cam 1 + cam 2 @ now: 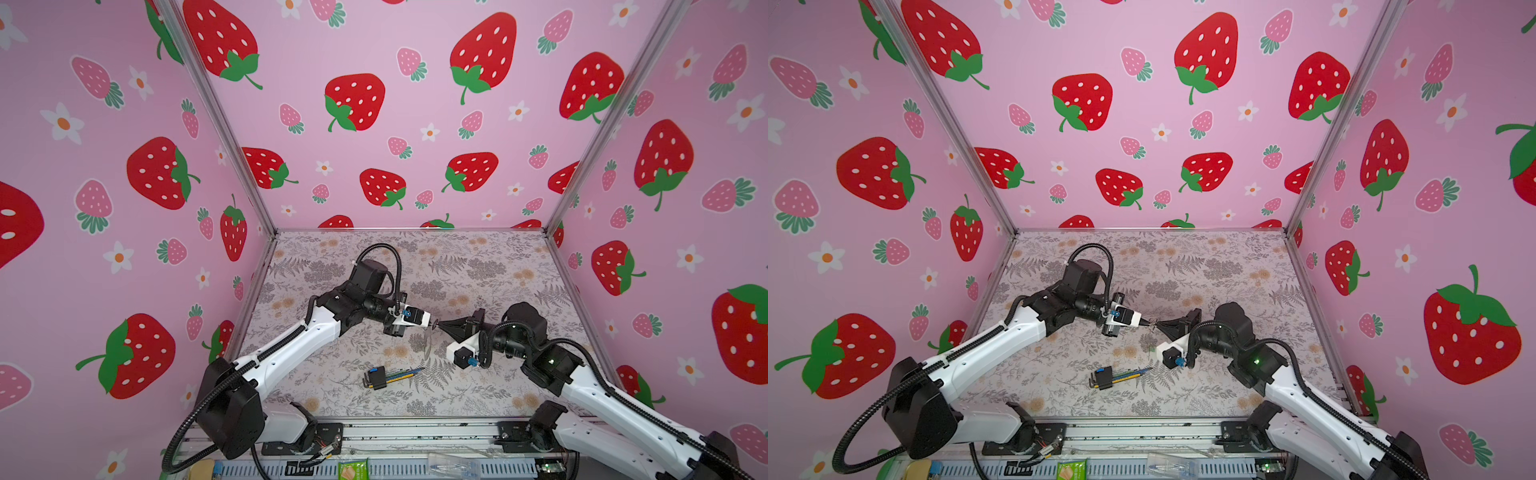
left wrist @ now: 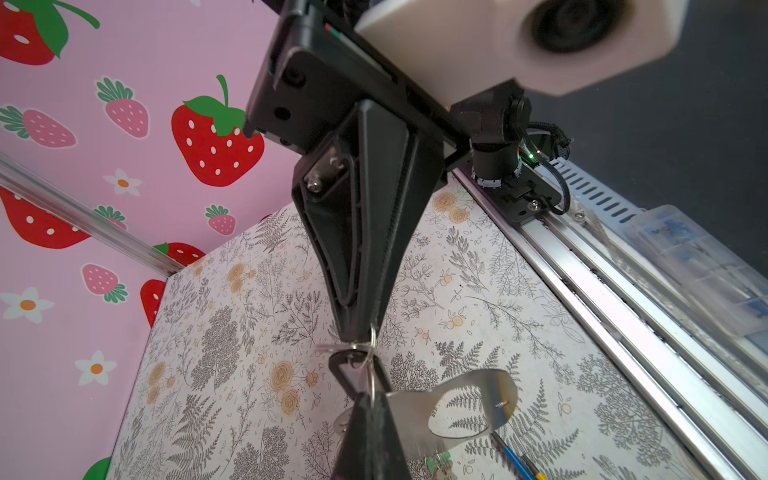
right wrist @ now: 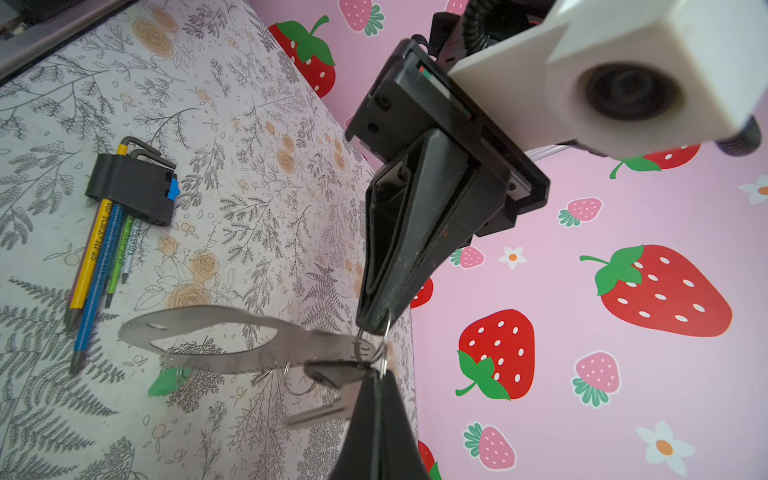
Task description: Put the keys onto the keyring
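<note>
Both grippers meet tip to tip in mid-air over the floral-print worktop, and both are clamped fully closed. The left gripper pinches a thin silvery ring. The right gripper closes right at the small silvery key with the black plastic tag; we cannot tell whether it grips the tag or that same ring. We read the pose as threading, one side steadying the ring while the other feeds the key on.

The keyring, a flat greyish strap loop with an oval opening, hangs from that junction. The second key's bright green tag shows on the worktop below the strap, blurred, not attached. The black-tagged key's blade is partly hidden behind the right gripper, and in both top views the junction is too small to read. The coloured hex wrench bundle in its black-and-blue holder lies well apart.
</note>
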{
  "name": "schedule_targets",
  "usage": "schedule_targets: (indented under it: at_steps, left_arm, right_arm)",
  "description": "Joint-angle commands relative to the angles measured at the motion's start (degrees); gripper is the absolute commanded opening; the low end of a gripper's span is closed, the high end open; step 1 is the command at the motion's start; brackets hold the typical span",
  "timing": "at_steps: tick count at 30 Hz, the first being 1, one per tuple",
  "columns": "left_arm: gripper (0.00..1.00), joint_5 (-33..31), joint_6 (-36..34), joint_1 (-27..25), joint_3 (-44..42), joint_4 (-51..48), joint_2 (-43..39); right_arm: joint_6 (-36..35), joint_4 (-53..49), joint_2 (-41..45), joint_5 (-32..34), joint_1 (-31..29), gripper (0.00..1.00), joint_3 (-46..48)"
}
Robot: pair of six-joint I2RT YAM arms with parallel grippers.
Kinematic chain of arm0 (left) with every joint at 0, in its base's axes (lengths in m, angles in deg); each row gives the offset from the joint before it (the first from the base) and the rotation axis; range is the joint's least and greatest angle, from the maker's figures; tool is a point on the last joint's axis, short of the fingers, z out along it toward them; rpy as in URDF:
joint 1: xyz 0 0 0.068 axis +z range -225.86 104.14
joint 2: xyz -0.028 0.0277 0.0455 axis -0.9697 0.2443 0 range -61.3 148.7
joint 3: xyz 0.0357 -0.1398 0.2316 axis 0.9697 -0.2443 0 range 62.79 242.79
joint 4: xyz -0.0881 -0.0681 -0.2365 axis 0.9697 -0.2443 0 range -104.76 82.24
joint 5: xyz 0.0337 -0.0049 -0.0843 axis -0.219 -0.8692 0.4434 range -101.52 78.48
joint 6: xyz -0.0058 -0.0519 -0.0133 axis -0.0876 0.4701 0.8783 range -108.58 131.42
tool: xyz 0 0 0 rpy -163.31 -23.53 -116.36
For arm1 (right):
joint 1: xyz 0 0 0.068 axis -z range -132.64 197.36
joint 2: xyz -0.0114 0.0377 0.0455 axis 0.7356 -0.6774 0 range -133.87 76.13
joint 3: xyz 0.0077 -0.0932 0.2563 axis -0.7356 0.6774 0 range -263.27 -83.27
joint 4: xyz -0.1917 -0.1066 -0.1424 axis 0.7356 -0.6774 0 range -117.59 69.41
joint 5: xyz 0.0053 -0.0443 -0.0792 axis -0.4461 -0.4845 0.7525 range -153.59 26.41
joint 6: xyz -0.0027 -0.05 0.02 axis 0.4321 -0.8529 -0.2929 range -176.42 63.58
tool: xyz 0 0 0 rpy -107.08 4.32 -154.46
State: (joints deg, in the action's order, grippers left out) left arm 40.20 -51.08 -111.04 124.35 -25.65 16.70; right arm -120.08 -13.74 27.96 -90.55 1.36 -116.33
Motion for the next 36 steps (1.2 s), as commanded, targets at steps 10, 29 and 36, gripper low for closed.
schedule_targets:
  at_steps: [10,29,36]
  left_arm:
    - [0.0,5.63,0.88,1.08,2.92,0.4,-1.0]
    - [0.0,5.98,-0.78,0.99,4.19,-1.65,-0.26]
    - [0.0,7.24,1.41,1.07,4.09,-0.14,0.02]
  right_arm:
    - [-5.02,-3.6,-0.02,0.93,-0.23,0.0,0.58]
    - [-16.19,-6.63,-2.74,4.25,-1.98,0.0,-0.7]
    - [-12.16,-1.3,-2.99,6.43,-2.03,0.0,1.93]
